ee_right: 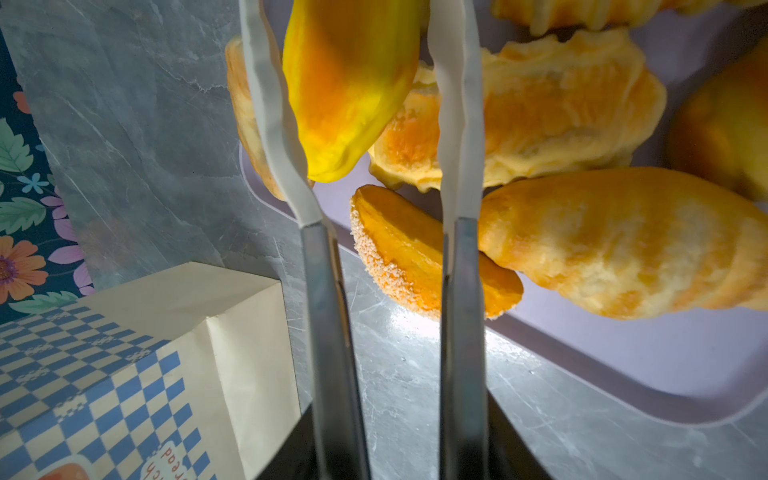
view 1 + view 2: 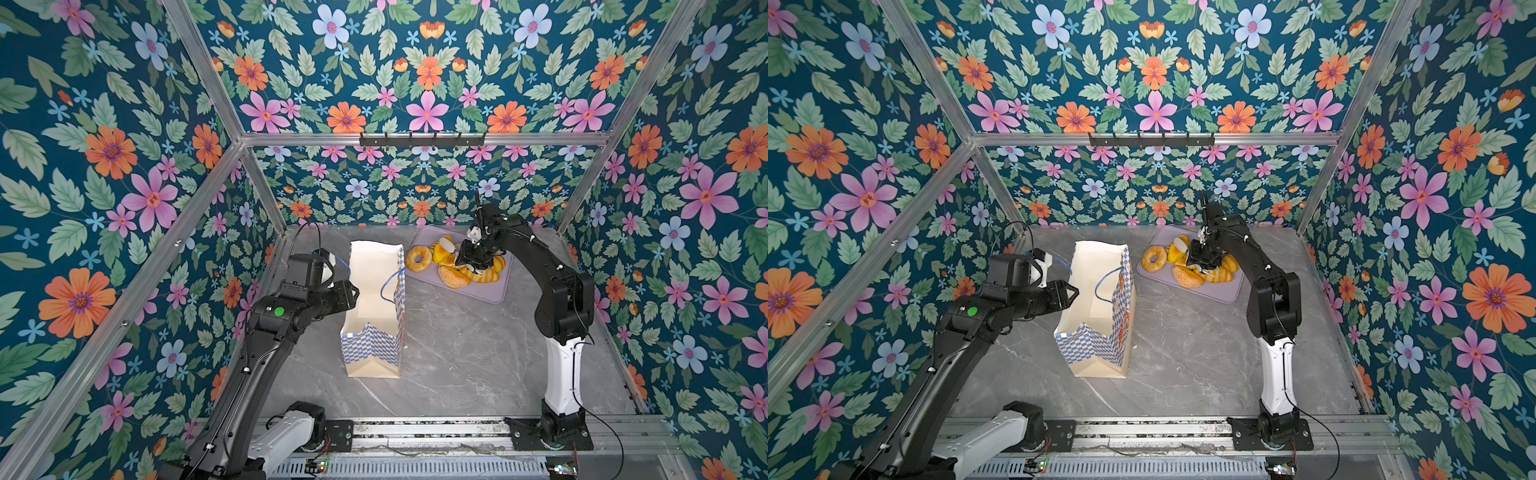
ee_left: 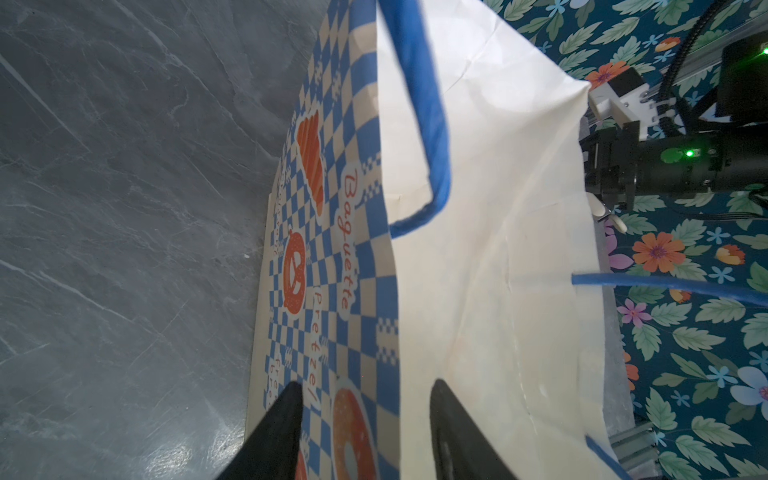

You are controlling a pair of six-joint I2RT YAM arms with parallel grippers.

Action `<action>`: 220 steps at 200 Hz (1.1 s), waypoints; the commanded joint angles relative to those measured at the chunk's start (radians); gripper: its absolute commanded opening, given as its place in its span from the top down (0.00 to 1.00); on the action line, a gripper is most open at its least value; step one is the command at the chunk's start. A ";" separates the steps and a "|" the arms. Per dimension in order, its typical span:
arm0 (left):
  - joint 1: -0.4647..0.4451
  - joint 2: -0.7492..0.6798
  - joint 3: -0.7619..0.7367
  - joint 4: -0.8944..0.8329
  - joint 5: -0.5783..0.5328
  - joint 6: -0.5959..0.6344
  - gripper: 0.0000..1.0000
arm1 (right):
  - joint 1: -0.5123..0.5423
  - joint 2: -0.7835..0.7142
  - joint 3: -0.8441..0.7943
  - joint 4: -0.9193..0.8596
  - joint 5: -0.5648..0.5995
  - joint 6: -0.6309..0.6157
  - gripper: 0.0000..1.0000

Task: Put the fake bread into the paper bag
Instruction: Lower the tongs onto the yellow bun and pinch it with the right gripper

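The checkered paper bag (image 2: pixel 374 316) (image 2: pixel 1096 328) stands open and upright at the table's middle. My left gripper (image 2: pixel 355 291) (image 3: pixel 365 386) is open and straddles the bag's left wall, one finger on the printed outside and one on the white lining (image 3: pixel 478 249). The fake bread lies heaped on a lilac tray (image 2: pixel 490 293) (image 1: pixel 665 365): a ring donut (image 2: pixel 418 258), a sugared bun (image 1: pixel 407 257), croissants (image 1: pixel 623 241). My right gripper (image 2: pixel 471 264) (image 1: pixel 397 419) is shut on metal tongs (image 1: pixel 328 311). Their white tips flank a yellow bread piece (image 1: pixel 349 83).
The tray sits at the back right of the grey marble table (image 2: pixel 457 353), right of the bag. The bag's blue cord handles (image 3: pixel 432 124) hang at its mouth. Floral walls and aluminium frame posts (image 2: pixel 257 183) close in the table on three sides.
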State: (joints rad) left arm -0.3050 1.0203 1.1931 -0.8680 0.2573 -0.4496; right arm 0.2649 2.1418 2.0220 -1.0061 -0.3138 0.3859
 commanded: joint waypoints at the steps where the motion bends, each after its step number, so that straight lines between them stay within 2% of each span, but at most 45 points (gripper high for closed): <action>1: 0.000 -0.003 -0.002 0.007 -0.009 -0.008 0.48 | -0.001 0.011 0.016 -0.016 -0.018 0.001 0.54; 123: 0.001 -0.012 -0.003 -0.001 -0.013 -0.009 0.48 | -0.001 0.096 0.123 -0.051 -0.050 0.004 0.55; 205: 0.001 -0.015 0.011 -0.001 -0.017 -0.011 0.47 | -0.001 0.054 0.091 -0.043 -0.045 0.004 0.65; 220: 0.000 -0.014 0.011 0.003 -0.011 -0.012 0.44 | -0.001 0.033 0.078 -0.038 -0.044 0.006 0.66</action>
State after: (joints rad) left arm -0.3054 1.0073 1.1992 -0.8707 0.2428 -0.4637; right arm 0.2642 2.2070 2.1101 -1.0454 -0.3470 0.3870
